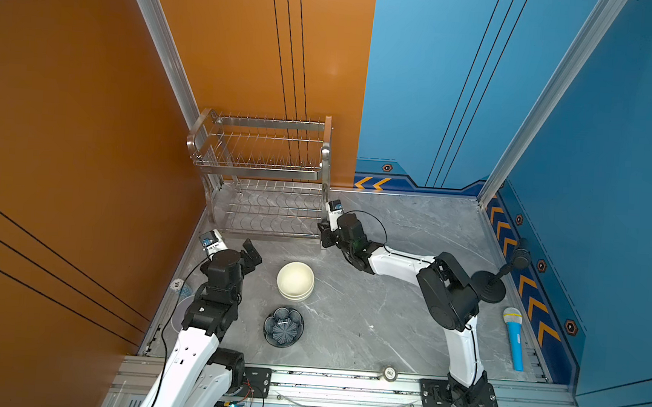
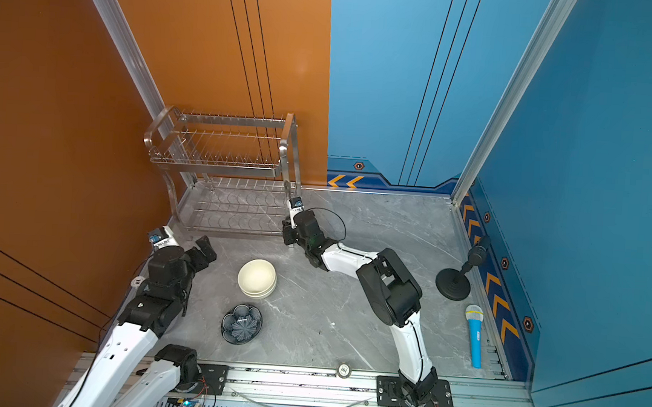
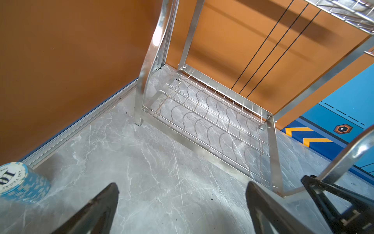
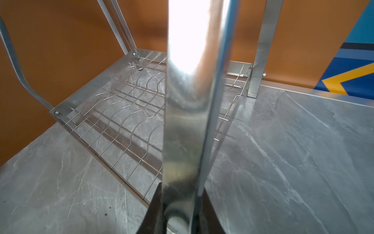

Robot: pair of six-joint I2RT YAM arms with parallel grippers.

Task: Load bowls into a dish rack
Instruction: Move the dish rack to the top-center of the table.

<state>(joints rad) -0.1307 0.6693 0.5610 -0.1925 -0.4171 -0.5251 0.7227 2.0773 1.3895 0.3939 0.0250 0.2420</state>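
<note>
— Right tool [image 4: 180, 202]: clamped, or apart?
— Clamped on the rack [image 4: 121, 113], on its near right leg. Flat shiny strip pinched between both fingers, filling the middle of the right wrist view. Same grip visible in both top views, partway up that leg, well above the desk [image 1: 369, 294].
— Left tool [image 1: 252, 252]?
— Jaws wide apart. Hovering over the desk in front of the rack's left end, pointed toward the lower tier. Black fingers [image 3: 105, 204] well apart in the left wrist view.
— Rack's place?
— Far left corner of the desk, back against the orange wall [image 1: 248, 50]. Two tiers, upright prongs above, wavy wires below.
— Bowls?
— On the desk, between the two arms, in front of the rack and apart from it. Cream bowls [image 1: 295, 281] stacked, near the left tool. Dark bowl [image 1: 283, 326] nearer the front edge, close to the stack but not touching, ribbed inside facing up.
— Further out?
— Chips [image 3: 20, 182] stacked at the desk's left edge, beside the left arm. Pale rim [image 1: 179, 316] under that arm, too hidden to name. Over at the right edge, black stand [image 1: 488, 286] and blue mic [image 1: 514, 337], mic lying flat, both well apart from the bowls.
</note>
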